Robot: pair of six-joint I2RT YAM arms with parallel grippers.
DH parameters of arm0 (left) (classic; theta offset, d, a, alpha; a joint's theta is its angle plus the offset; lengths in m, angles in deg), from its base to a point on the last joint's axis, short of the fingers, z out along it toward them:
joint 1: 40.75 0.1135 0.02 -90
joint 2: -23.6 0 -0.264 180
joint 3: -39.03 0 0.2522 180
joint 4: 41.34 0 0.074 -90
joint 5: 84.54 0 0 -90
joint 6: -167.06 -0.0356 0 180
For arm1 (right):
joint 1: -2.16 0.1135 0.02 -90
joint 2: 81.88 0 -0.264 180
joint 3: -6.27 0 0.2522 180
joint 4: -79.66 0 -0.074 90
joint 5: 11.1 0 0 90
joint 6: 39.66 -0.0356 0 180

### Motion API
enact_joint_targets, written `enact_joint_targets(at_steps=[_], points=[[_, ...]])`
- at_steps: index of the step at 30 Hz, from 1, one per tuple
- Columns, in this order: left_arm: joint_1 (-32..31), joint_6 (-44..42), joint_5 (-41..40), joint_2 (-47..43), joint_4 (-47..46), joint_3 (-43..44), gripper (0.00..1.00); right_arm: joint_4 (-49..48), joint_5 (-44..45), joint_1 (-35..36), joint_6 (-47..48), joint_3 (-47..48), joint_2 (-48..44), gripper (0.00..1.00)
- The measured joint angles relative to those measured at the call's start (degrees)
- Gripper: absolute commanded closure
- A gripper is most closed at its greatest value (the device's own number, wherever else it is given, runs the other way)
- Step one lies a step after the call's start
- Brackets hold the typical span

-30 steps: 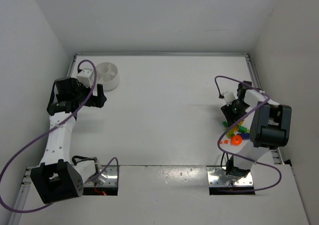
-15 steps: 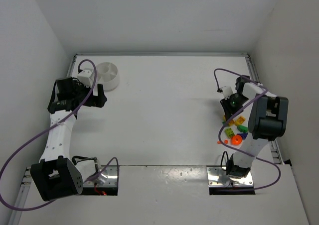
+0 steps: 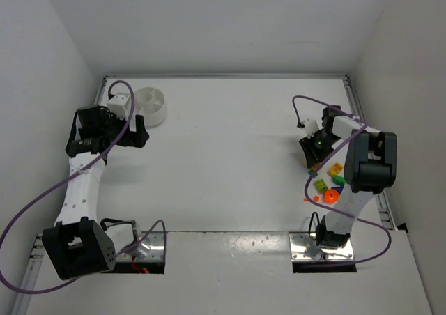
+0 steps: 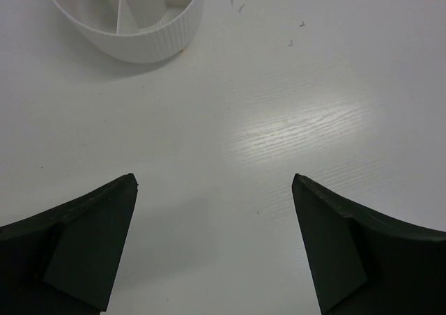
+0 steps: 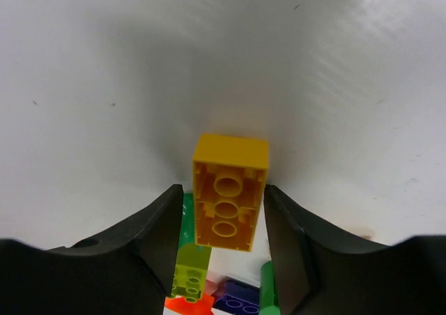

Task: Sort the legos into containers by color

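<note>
- Two arms work over a white worktop (image 3: 230, 137), one at each side.
- Left fingers (image 4: 104, 224) are spread wide with nothing between them, hanging high over bare worktop.
- Just ahead of them, and not touching them, stands the white dish (image 4: 157, 40), ribbed on the outside with thin inner walls dividing it. It sits near the far left corner.
- Right fingers (image 5: 171, 221) pinch a yellow brick (image 5: 230, 189) by its long sides. Its hollow underside faces the wrist camera, and it is raised off the surface with a soft shadow beneath.
- Below the held brick the remaining legos (image 3: 329, 184) lie in a loose cluster by the right edge, on the near side of the right fingers and well apart from the dish.
- In that cluster a lime green brick (image 5: 191, 266) lies beside a red piece (image 5: 188, 304) and a dark blue piece (image 5: 240, 302).
- A round orange piece (image 3: 330, 196) marks the near end of the cluster, with a tiny red bit (image 3: 307, 199) just to its left.
</note>
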Motion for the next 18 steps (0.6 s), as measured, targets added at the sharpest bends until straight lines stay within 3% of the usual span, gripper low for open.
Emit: enact_joint_targets(at_steps=[6, 10, 12, 18], points=[[0.0, 0.0, 0.0, 0.0, 0.0, 0.0, 0.01, -2.6, 1.3, 0.3, -0.5, -4.8, -2.3, 0.49], [0.0, 0.0, 0.0, 0.0, 0.0, 0.0, 0.01, -4.3, 1.5, 0.3, -1.2, -6.6, -3.7, 0.71], [0.0, 0.1, 0.2, 0.0, 0.0, 0.0, 0.01, -4.7, 1.5, 0.2, -1.8, -6.8, -4.0, 0.76], [0.0, 1.1, 3.9, -0.2, 0.0, 0.0, 0.01, -4.7, 0.1, 0.5, -3.0, -6.8, -5.9, 0.83]])
